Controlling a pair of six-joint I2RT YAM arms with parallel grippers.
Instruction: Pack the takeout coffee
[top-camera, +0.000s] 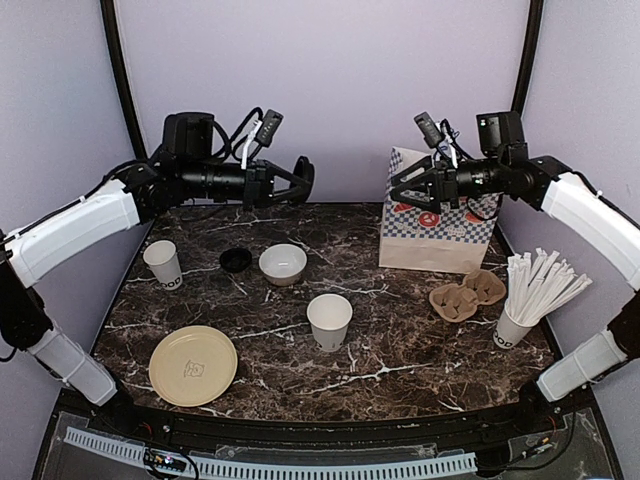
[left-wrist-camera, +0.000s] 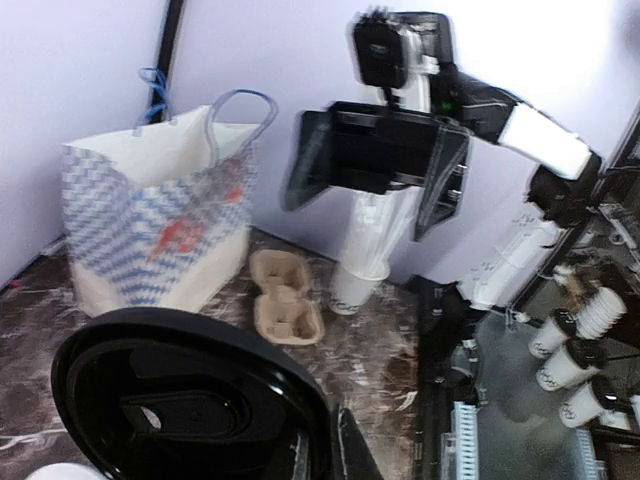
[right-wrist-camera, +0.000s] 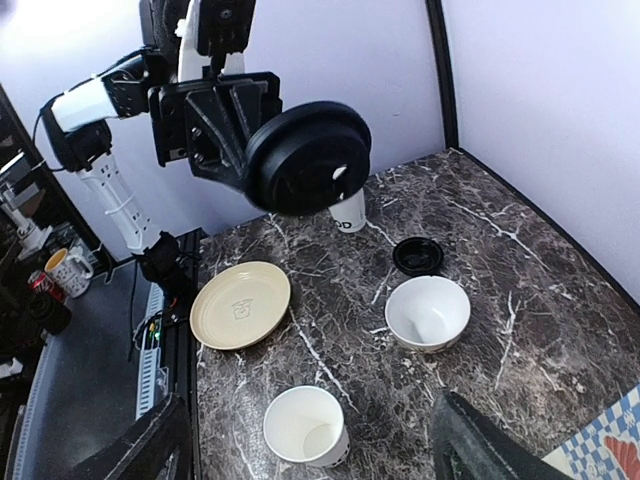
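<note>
Near edge: plate (top-camera: 193, 366) front-left on the table (top-camera: 400, 350), nothing on it. Centre cup (top-camera: 329, 322) stands upright just right of it, uncapped, and looks empty from the right wrist view. Stick cup (top-camera: 513, 328) is at the front right, with the carrier (top-camera: 467, 293) just beside it on the left and both pockets unfilled.

Mid row, left to right: left cup (top-camera: 162, 263) upright with no lid on it, second lid (top-camera: 236, 260) flat on the marble, and the bowl (top-camera: 283, 264) close beside that lid. All three stand apart from the centre cup.

Far right: bag (top-camera: 435, 235) upright near the back wall, handles up. Can't see inside.

Both arms are raised above the back of the table, facing each other:
- left gripper (top-camera: 298, 181) - fingers closed down on a black lid (right-wrist-camera: 308, 158), held up in the air on edge, its flat face toward the right arm. It hangs over the left-centre of the table, well above the cups.
- right gripper (top-camera: 398, 188) - jaws spread wide, nothing between them, in front of the bag's top edge.
</note>
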